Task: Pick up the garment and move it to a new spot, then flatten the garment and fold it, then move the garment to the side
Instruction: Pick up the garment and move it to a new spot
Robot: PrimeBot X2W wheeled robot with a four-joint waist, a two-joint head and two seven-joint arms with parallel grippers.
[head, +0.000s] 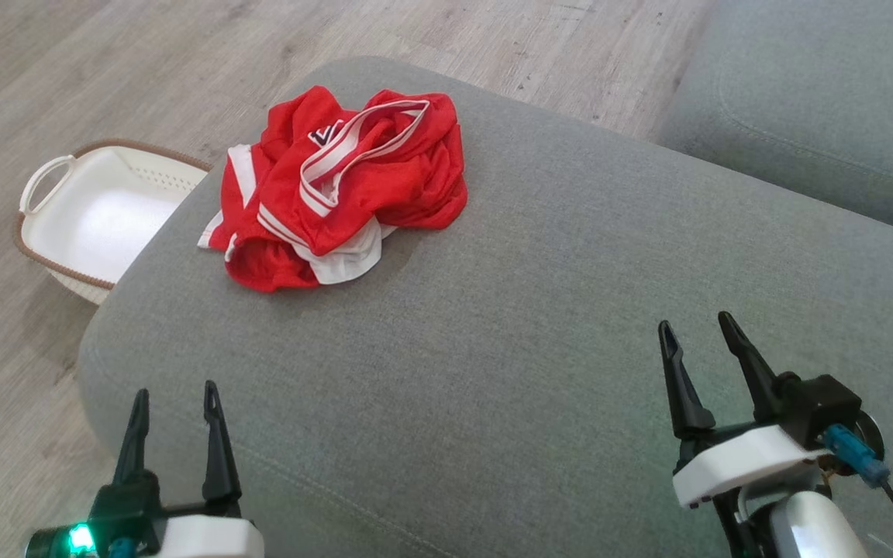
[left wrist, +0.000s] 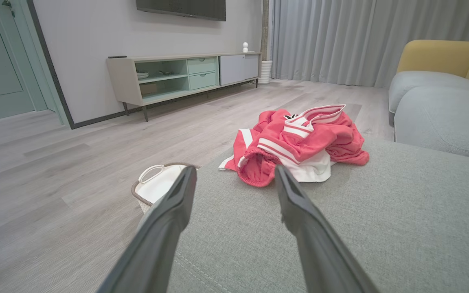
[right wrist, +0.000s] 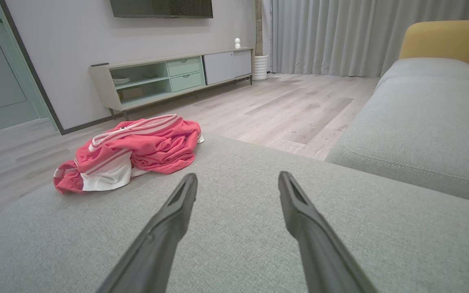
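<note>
While the red garment (head: 342,186) lies crumpled (white stripes showing) near the far left edge of the grey ottoman (head: 532,310), the left tool (head: 175,387) and right tool (head: 694,319) hang over its near side, well apart from it, both spread wide and empty.

I see pale wood flooring (left wrist: 75,162); a low media cabinet (left wrist: 181,75) against the white wall (left wrist: 96,28); grey curtains (left wrist: 360,40) drawn; a yellow-backed sofa (left wrist: 442,57) nearby.
</note>
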